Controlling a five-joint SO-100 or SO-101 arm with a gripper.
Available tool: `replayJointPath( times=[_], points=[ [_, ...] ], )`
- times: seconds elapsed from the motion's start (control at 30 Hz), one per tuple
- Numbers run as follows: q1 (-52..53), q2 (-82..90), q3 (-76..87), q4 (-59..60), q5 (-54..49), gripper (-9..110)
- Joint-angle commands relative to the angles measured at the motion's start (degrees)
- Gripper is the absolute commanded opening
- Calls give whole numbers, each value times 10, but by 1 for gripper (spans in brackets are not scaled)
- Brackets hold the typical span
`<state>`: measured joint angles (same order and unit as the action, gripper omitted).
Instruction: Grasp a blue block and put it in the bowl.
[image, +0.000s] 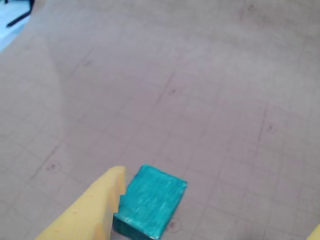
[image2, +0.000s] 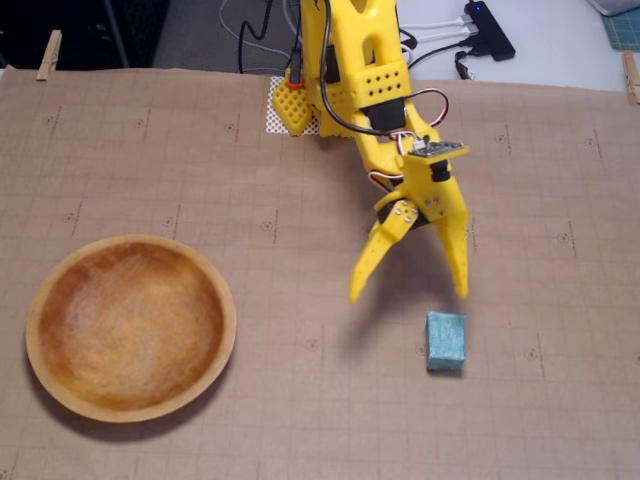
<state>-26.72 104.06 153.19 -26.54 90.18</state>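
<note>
Blue block (image2: 446, 341) flat on the desk (image2: 300, 400), just below and right of the spread, empty fingers (image2: 361, 281); gripper (image2: 408, 296) should shift right and descend to straddle it squarely. Bowl (image2: 130, 395) lies well left, empty. No legible writing or labels.

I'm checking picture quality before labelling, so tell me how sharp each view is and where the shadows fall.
Wrist view: soft and washed out, the blue block slightly blurred, grid lines faint. Fixed view: sharper, evenly lit; the gripper casts a soft shadow on the paper beneath it, and the bowl has a dark shadow along its lower edge.
</note>
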Motion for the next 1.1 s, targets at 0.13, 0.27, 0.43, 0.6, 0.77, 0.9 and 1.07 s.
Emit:
replayJointPath(
  times=[0.13, 0.27, 0.43, 0.6, 0.77, 0.9, 1.07],
  points=[
    [-33, 5, 22, -18, 7, 53],
    [-33, 4, 24, -12, 17, 53],
    [-34, -51, 16, -18, 73, 53],
    [-34, -70, -8, -13, 92, 53],
    [-34, -72, -11, -12, 96, 53],
    [-34, -80, -27, -11, 92, 53],
    [-34, -140, -70, -18, 89, 53]
  ],
)
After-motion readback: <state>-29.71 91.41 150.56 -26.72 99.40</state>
